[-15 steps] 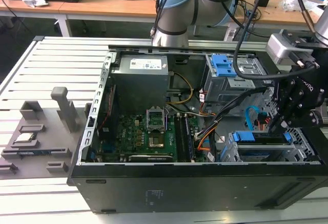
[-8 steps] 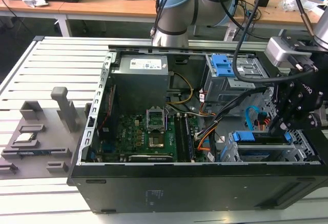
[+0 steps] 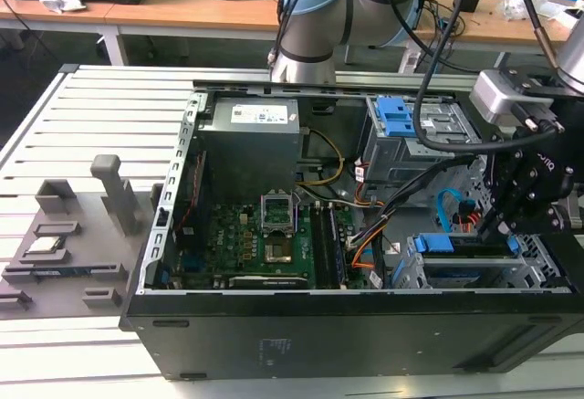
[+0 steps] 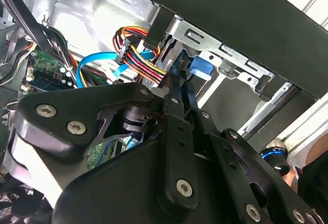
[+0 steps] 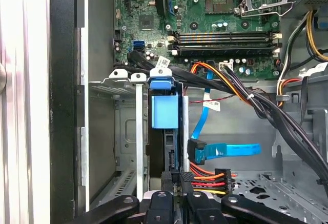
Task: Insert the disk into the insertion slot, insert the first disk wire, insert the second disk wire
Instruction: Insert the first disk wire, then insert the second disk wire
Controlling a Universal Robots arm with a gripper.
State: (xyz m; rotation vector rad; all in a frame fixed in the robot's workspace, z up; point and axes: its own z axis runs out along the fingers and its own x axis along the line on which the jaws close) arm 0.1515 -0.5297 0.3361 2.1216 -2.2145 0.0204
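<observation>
**Tool at the end of the disk, which sits in the low cage**

In the near corner of the open computer case [image 3: 319, 330], on the exterior view's right, the disk [image 5: 165, 110] sits in the insertion slot [image 3: 534, 271] with its blue carrier between the cage rails. The tool [image 5: 178, 175] stands at the disk's end with its fingers drawn tight together. No gap shows between them, and I cannot tell whether they nip anything. The red, orange and yellow power lead [image 5: 212, 179] lies just beside the fingertips, and the blue data cable [image 5: 228, 149] is near it. I cannot tell whether either is plugged in. The disk looks close to home, so any push should go squarely along the rails. Both leads should stay clear of the gap between carrier and cage.
</observation>
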